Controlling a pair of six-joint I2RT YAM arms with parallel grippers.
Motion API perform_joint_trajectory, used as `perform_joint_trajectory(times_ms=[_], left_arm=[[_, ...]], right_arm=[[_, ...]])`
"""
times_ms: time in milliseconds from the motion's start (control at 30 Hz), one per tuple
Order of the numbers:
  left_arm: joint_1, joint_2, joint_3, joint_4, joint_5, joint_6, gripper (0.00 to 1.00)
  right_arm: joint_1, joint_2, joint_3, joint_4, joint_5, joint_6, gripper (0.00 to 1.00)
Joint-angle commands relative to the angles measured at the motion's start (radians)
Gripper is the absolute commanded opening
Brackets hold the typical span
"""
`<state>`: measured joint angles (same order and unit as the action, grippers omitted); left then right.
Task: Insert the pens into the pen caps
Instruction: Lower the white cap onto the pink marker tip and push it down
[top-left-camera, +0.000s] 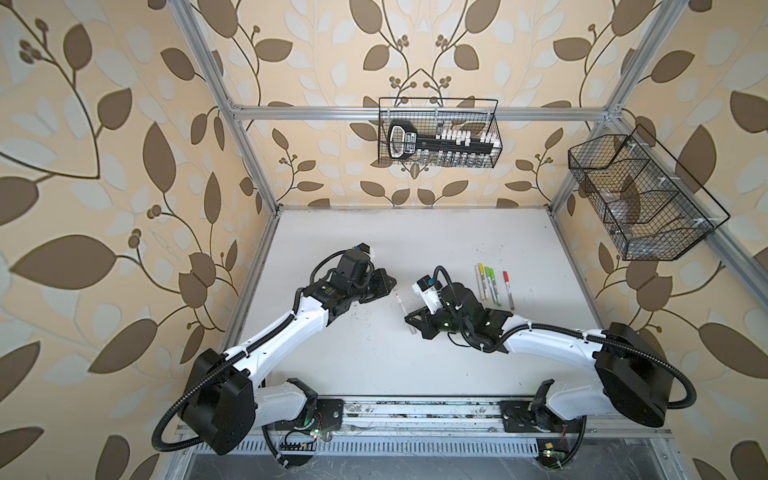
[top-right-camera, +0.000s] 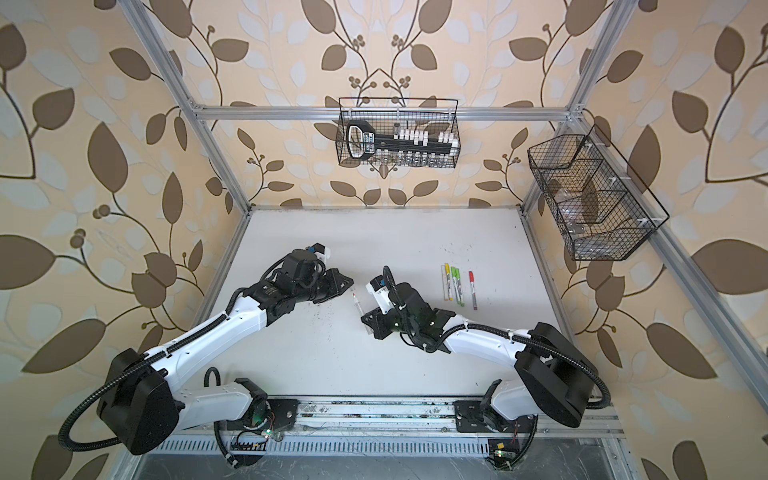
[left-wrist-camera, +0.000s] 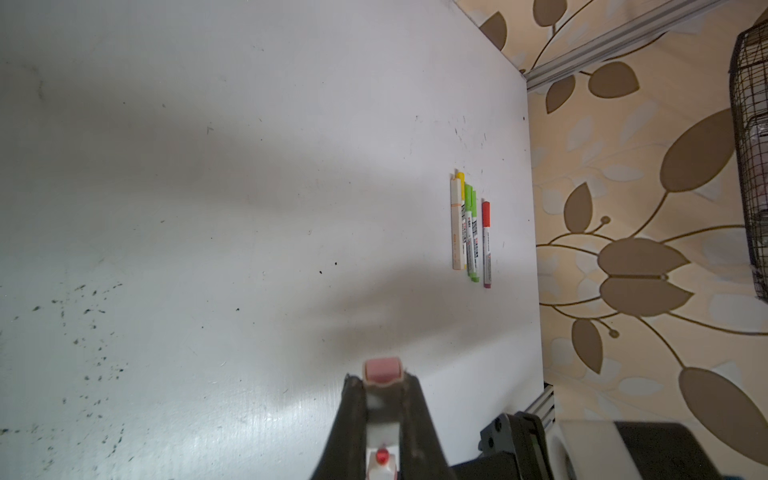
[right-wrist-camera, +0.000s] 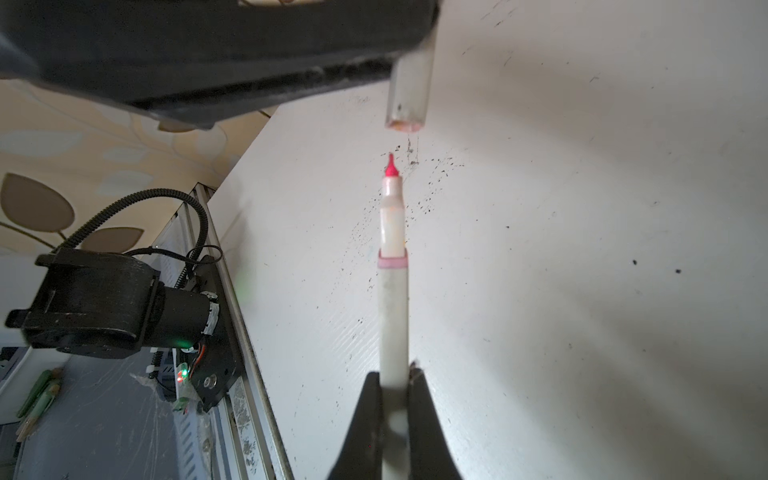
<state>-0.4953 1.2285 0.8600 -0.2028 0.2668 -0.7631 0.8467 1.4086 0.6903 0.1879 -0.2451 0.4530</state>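
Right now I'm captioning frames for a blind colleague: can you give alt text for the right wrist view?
The right gripper holds a white pen, its red tip pointing at the open end of a whitish cap held by the left gripper, with a small gap between them. Behind them is a white, ink-speckled table.
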Motion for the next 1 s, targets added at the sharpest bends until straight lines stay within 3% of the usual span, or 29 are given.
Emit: perform_joint_trajectory(times_ms=[0, 967], left_arm=[[0.014, -0.03, -0.009, 0.038, 0.033, -0.01, 0.04], [0.014, -0.009, -0.044, 0.06, 0.106, 0.0, 0.04]], right_arm=[[-0.003, -0.002, 0.011, 0.016, -0.008, 0.003, 0.03], [-0.02, -0.005, 0.034, 0.017, -0.019, -0.004, 0.03]])
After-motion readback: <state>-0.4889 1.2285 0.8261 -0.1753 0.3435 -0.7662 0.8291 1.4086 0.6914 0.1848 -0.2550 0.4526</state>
